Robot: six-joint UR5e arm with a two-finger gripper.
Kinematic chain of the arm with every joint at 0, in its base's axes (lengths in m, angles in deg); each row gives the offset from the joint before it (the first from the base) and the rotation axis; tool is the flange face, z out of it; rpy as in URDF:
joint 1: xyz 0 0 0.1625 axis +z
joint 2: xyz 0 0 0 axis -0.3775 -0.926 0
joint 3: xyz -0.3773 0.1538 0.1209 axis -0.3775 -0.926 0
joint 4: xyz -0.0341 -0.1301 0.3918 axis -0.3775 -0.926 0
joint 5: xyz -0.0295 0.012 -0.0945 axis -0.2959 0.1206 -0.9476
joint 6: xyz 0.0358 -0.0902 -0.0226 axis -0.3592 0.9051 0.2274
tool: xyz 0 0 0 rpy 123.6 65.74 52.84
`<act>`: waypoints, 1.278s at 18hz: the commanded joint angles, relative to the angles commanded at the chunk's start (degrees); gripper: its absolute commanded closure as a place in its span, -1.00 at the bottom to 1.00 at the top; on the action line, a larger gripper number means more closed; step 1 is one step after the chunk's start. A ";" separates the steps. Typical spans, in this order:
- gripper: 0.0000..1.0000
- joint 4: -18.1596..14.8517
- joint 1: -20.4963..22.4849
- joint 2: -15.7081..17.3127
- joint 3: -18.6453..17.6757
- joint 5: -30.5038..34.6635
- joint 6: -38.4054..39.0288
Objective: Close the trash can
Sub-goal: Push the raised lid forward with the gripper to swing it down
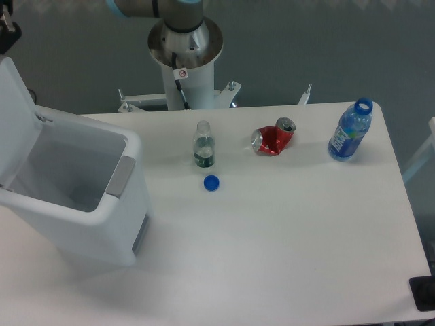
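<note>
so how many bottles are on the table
2: a small clear bottle standing uncapped near the table's middle back, and a blue bottle at the far right back corner. None seem hidden.

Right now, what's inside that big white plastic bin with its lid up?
The big white plastic bin looks empty: only bare pale inner walls show below its raised white lid. The near front wall hides part of the bottom, so something small could lie there.

materials, mostly plastic and metal
trash can smooth white plastic, grey latch matt; table smooth matt white; crushed can glossy red metal; blue bottle clear plastic; cap blue plastic.
</note>
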 joint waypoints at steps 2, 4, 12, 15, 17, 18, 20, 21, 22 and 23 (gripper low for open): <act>1.00 0.09 1.31 0.00 0.00 0.18 0.00; 1.00 0.09 2.02 -0.61 0.00 0.18 0.00; 1.00 0.09 6.59 -2.19 0.26 0.01 -0.35; 1.00 0.09 7.82 -2.55 0.26 0.00 -0.61; 1.00 0.09 8.79 -3.07 0.26 -0.08 -0.62; 1.00 0.09 8.96 -3.77 0.26 -0.08 -0.70; 1.00 0.09 9.05 -4.48 0.09 0.00 -0.70; 1.00 0.09 9.05 -4.83 0.09 0.00 -0.70; 1.00 0.09 9.23 -5.27 0.17 0.00 -0.70; 1.00 0.09 9.67 -5.80 0.09 0.00 -0.70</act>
